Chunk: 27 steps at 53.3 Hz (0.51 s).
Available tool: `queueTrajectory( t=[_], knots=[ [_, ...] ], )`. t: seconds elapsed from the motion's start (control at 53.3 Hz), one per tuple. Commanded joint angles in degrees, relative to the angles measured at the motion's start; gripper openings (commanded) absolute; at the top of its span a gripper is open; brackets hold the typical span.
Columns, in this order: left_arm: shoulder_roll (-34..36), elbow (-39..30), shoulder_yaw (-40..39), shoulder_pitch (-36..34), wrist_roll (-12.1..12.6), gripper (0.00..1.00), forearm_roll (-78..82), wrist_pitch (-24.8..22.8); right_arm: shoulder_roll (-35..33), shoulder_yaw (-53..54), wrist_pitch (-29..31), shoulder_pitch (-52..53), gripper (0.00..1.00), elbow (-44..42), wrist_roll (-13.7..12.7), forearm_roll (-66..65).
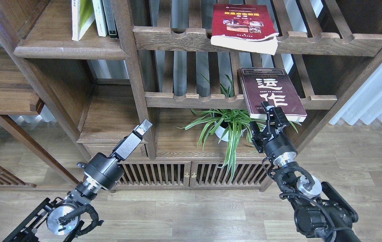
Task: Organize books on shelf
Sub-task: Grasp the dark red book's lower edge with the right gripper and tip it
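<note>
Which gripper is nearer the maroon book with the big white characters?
Right. The right gripper is at the near edge of the maroon book on the slatted rack, its fingers overlapping the cover's lower edge. The left gripper is far to the left and lower, by the cabinet post.

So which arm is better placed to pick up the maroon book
Right. Its end effector sits at the maroon book's overhanging front edge, fingers apart. The left end effector is far off, by the cabinet post.

Bright red paperback with small photos and yellow lettering; maroon paperback bearing big white Chinese characters; yellow-green and white book; dark-brown wooden shelf board; green striped-leaf plant; black right claw.
</note>
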Motion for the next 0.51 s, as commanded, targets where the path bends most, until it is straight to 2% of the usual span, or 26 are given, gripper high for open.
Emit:
queueTrajectory(
  t=[0.0,0.075,0.319,0.488],
  knots=[
    [0.09,0.0,-0.17,0.0,0.0,0.97,0.01,0.0,-0.41,0.25,-0.03,0.69,0.98,-1.61,0.09,0.04],
    [0.0,0.0,-0.08,0.0,0.0,0.97,0.01,0.0,-0.32,3.67,-0.29,1.91,0.98,-2.23,0.18,-0.13],
    [-0.08,-0.09,-0.08,0.09,0.0,0.97,0.01,0.0,-0.41,4.12,-0.64,2.89,0.96,-2.58,0.26,-0.05],
    [-0.09,-0.09,-0.08,0.09,0.0,0.96,0.01,0.0,-0.23,4.12,-0.73,3.15,0.91,-2.76,2.46,0.04]
  ],
)
